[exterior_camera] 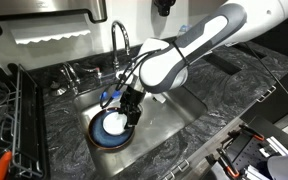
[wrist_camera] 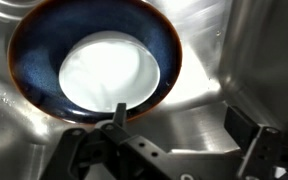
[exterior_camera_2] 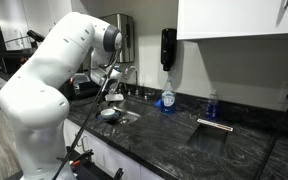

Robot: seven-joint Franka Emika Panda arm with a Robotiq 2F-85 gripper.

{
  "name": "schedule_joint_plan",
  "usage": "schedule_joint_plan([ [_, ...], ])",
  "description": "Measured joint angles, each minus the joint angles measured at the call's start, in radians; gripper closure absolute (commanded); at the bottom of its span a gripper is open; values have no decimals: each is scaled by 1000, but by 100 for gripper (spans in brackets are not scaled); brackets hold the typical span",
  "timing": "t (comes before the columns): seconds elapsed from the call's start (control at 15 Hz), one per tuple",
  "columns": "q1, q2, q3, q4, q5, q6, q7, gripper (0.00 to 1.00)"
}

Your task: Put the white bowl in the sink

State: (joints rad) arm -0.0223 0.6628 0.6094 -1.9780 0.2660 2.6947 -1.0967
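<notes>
The white bowl [wrist_camera: 109, 75], round, shallow and glossy, is seated inside a larger, dark-rimmed blue plate [wrist_camera: 32, 45] on the floor of the brushed stainless steel sink [exterior_camera: 169, 115]. The gripper [exterior_camera: 132, 112] is held low at the bowl's near rim, where one dark finger [wrist_camera: 117, 114] is seen. The jaws are parted. The basin is framed by dark marbled stone [exterior_camera: 154, 165].

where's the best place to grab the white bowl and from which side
Grip the white bowl by its rim, from above. It sits upright and shallow inside the blue plate on the sink floor, so a sideways approach would likely meet the plate's raised edge.
</notes>
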Motion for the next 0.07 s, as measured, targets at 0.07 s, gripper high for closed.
schedule_joint_plan([
  [0.07,-26,-27,23,-11,1,-16,-5,0],
])
